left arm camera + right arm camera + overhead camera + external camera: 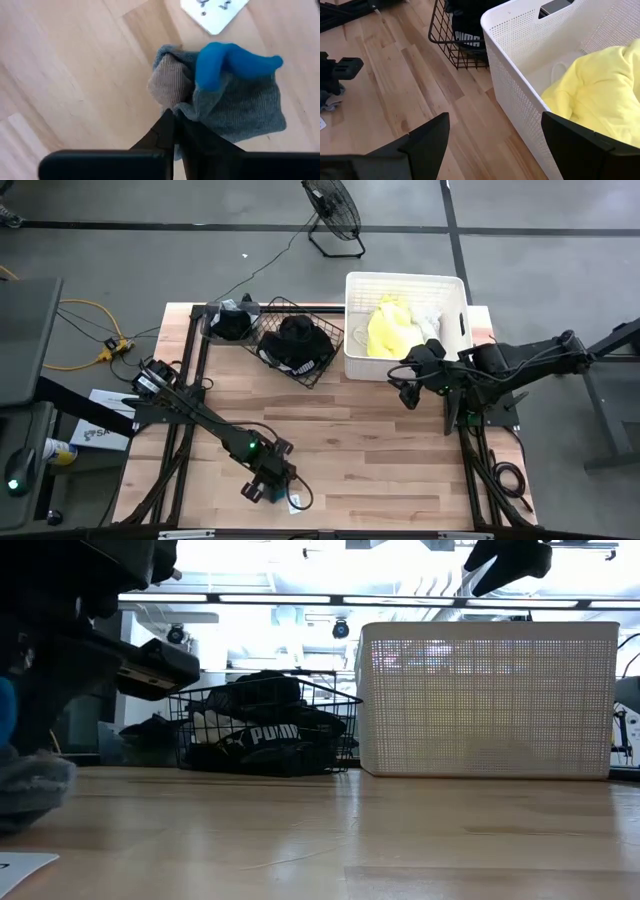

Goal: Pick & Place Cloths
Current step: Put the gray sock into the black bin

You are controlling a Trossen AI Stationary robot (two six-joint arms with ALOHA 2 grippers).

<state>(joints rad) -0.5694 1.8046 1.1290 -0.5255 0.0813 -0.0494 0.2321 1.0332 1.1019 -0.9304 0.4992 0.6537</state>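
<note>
The left tool [268,485] is low at the near edge of the wooden table [380,440], and its two dark fingers are pinched tight on a small grey cloth [235,107]. The cloth is soft and knitted, with fine ribs, a tan patch and a bright blue end, and it is bunched up in a lump on the light wood planks. A flat white card [212,12] lies just beside it. The right tool [410,385] hangs in the air near the front corner of the white tub [405,285], with its wide dark fingers [427,137] spread far apart and nothing between them. The tub is hard plastic, shaped like a box, and its walls are full of tiny holes like a net. Inside it sits a soft yellow cloth [600,95], puffy and folded, with a white cloth [428,320] next to it. Just beside the tub stands a black wire basket [300,340] made of thin crossed bars. It holds dark cloths, and one black cloth [265,735] has white letters on it. A second pile of dark cloth [232,323] rests at the far left corner of the table, near the basket.
</note>
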